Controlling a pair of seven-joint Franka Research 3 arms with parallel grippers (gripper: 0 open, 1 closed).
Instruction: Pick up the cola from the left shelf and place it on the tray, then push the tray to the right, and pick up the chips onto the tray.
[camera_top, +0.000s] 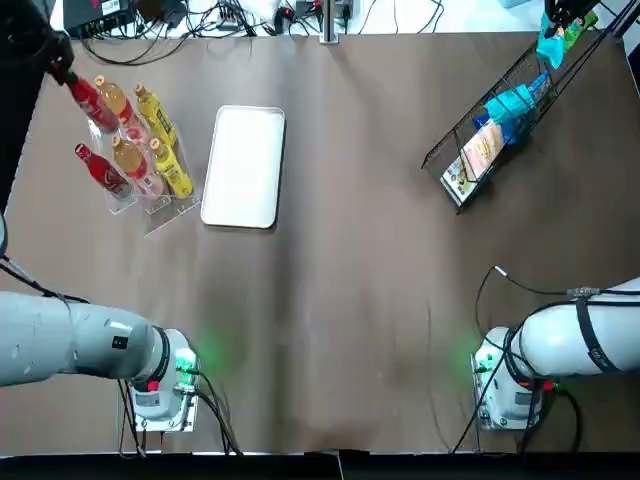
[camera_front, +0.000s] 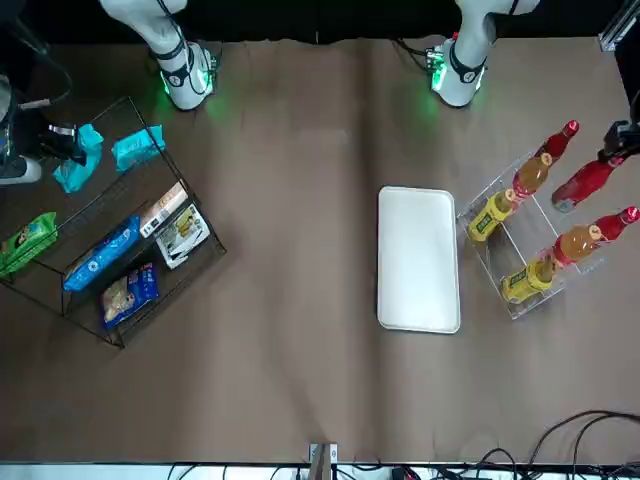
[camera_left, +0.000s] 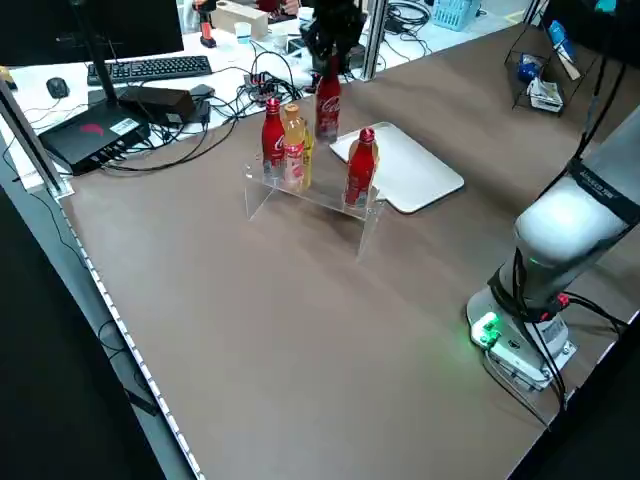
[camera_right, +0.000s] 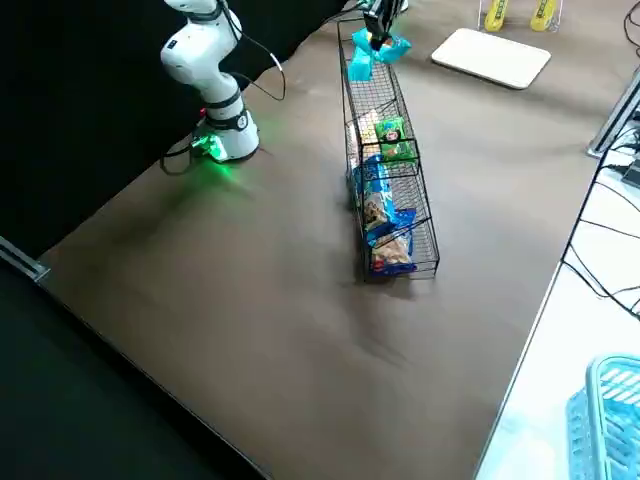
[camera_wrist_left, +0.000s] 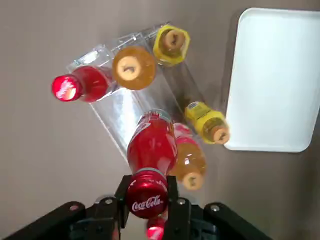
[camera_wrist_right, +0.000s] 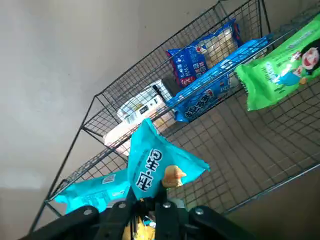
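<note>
My left gripper (camera_wrist_left: 146, 207) is shut on the cap of a red cola bottle (camera_wrist_left: 151, 144), held just above the clear bottle shelf (camera_top: 160, 205) at the table's far left. In the top view the held cola bottle (camera_top: 92, 103) hangs under the left gripper (camera_top: 62, 68). Two more colas stand in the shelf. The white tray (camera_top: 245, 165) lies bare just right of the shelf. My right gripper (camera_wrist_right: 150, 206) is shut on a teal chips bag (camera_wrist_right: 156, 165), raised over the wire basket (camera_top: 445, 160) at the far right.
Orange and yellow drink bottles (camera_top: 160, 150) fill the rest of the shelf. The basket holds blue, green and white snack packs (camera_front: 105, 250). Cables and a keyboard (camera_left: 150, 68) lie beyond the table's far edge. Both arm bases (camera_top: 160, 385) stand at the near edge.
</note>
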